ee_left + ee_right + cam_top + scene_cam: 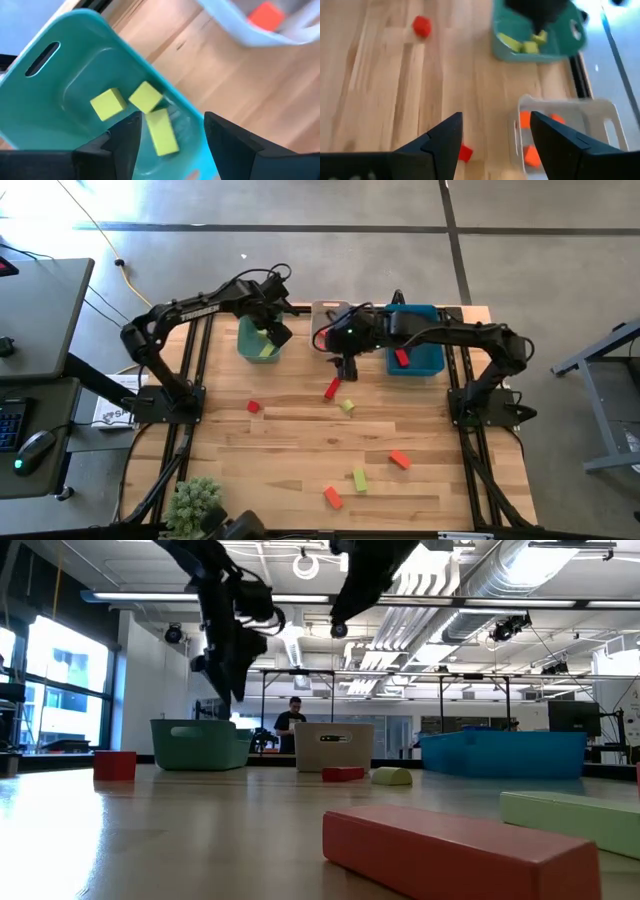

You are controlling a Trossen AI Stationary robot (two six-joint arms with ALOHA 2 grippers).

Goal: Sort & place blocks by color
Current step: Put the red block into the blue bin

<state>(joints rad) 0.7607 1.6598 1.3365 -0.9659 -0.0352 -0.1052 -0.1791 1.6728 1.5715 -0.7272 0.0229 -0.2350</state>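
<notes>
high: right pincer (pixel 347 370) empty, red bar (pixel 332 388) just below it in frame, long axis diagonal, right arm nearer | left wrist: left pincer (pixel 170 131) wide over green bin (pixel 60 75) | right wrist: jaws wide

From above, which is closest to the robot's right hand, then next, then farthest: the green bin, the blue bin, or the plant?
From the right hand:
1. Blue bin, just beside it, toward its own arm.
2. Green bin, farther off, under the left arm.
3. Plant, farthest, at the table's near-left corner.
</notes>
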